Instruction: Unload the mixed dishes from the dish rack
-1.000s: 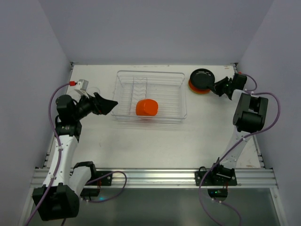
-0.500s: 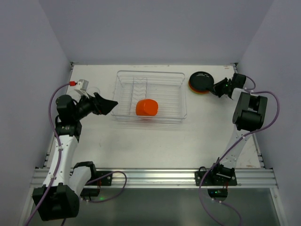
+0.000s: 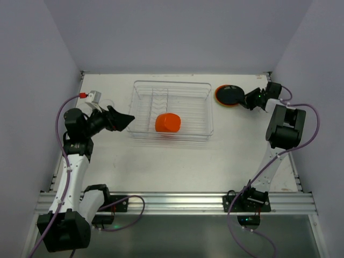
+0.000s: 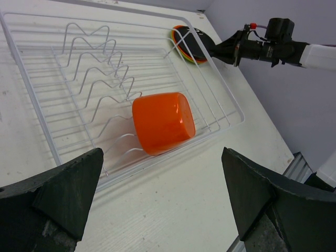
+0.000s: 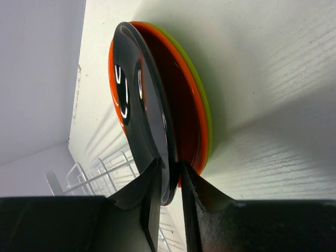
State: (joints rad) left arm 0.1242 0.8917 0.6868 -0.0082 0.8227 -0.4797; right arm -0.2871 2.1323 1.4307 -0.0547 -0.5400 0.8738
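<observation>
The clear wire dish rack [image 3: 196, 129] stands at the table's middle back and holds one orange cup [image 3: 167, 123] lying on its side, also in the left wrist view [image 4: 163, 122]. My right gripper [image 3: 246, 99] is opening around the rim of the black plate [image 5: 136, 100] [image 3: 228, 95], which leans on the orange plate [image 5: 186, 105] and the lime green plate [image 5: 203, 105], stacked on the table right of the rack. My left gripper [image 3: 126, 120] is open and empty at the rack's left end, jaws wide apart [image 4: 163, 210]. I cannot make out the glass cups.
A small grey camera with a red plug [image 3: 92, 96] sits on the left arm's wrist. Purple walls close in the back and both sides. The right arm [image 4: 262, 47] reaches in to the right of the rack.
The right gripper has lowered the black plate from a raised, tilted pose down onto the orange plate. The left arm and the orange cup have not moved.
</observation>
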